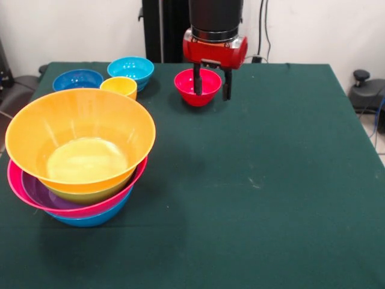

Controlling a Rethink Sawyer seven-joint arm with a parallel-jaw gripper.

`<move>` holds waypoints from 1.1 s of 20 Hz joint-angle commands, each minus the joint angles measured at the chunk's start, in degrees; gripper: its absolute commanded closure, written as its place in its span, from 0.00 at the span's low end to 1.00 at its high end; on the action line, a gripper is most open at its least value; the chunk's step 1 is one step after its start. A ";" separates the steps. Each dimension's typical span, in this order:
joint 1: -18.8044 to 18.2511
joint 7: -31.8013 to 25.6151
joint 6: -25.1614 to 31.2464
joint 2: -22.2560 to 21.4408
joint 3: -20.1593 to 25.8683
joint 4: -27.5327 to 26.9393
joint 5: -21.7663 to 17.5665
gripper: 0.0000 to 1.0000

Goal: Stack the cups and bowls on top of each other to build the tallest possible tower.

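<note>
The tower (78,156) stands at the left front: a large orange bowl (80,129) sits on top, nested in a green bowl (90,194), a purple bowl (37,191), a pink bowl (90,208) and a blue bowl (90,220) at the bottom. A small red bowl (186,90) sits at the far middle. My gripper (212,83) is open and hangs over it; one finger (197,80) is over the bowl's inside and the other (227,84) is just past its right rim. The yellow-orange cup (119,86) stands upright at the far left. No red cup shows.
A light blue bowl (131,69) and a dark blue bowl (77,79) sit at the far left beside the yellow-orange cup. The green table cloth (271,180) covers the table. The pedestal (162,30) stands behind the table's far edge.
</note>
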 commanded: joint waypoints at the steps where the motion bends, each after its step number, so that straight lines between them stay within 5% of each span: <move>1: 2.30 6.54 0.67 -1.85 0.79 4.07 0.69 0.00; 8: 2.42 6.89 0.75 -5.53 1.22 8.56 1.67 0.00; 22: 0.91 5.57 -2.76 -1.81 3.45 9.68 1.05 0.00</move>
